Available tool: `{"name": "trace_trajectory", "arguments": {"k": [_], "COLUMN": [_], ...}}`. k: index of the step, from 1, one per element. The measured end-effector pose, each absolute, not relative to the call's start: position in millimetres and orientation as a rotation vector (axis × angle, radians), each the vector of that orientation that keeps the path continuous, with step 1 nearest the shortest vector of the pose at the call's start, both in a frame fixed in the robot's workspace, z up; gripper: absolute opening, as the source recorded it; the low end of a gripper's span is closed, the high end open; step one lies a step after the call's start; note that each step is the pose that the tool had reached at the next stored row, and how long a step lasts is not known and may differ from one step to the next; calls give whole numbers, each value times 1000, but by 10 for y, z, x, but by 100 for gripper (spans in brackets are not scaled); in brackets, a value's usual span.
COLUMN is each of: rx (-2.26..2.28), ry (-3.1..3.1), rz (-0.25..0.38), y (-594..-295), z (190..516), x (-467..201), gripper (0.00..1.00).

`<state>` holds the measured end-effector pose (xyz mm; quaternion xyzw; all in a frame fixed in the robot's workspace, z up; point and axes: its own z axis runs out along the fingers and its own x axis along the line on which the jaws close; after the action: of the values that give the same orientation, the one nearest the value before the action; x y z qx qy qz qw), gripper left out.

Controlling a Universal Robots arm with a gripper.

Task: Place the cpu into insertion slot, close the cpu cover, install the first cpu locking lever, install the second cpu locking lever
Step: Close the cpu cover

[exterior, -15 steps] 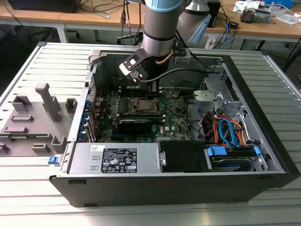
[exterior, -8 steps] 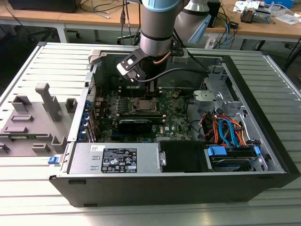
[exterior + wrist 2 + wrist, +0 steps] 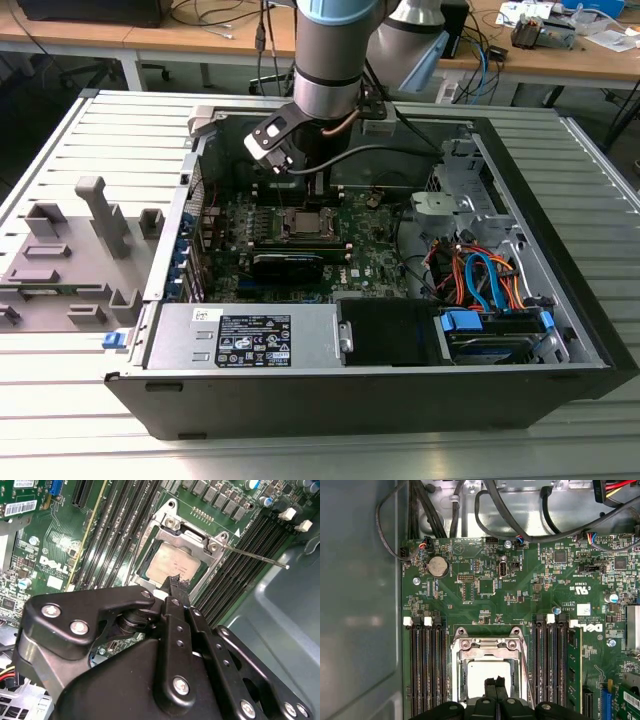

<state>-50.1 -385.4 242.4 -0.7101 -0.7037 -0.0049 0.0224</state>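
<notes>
Hovering with fingertips pinched together over the seated cpu

In the second wrist view the hand holds nothing, its tips at the near edge of the cpu, which lies in the insertion slot under the cpu cover; beyond, a thin lever juts out free

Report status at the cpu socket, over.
End effector shut, empty, tips over cpu. Cpu seated, cover down around it. One lever sticks out sideways, looks unlatched.
</notes>
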Motion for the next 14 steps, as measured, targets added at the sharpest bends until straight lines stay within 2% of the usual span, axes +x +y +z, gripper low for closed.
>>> {"name": "trace_trajectory", "arguments": {"k": [14], "rx": [-2200], "ry": [-2180], "rz": [-15], "y": [-3854], "z": [2424], "x": [-567], "gripper": [11]}}
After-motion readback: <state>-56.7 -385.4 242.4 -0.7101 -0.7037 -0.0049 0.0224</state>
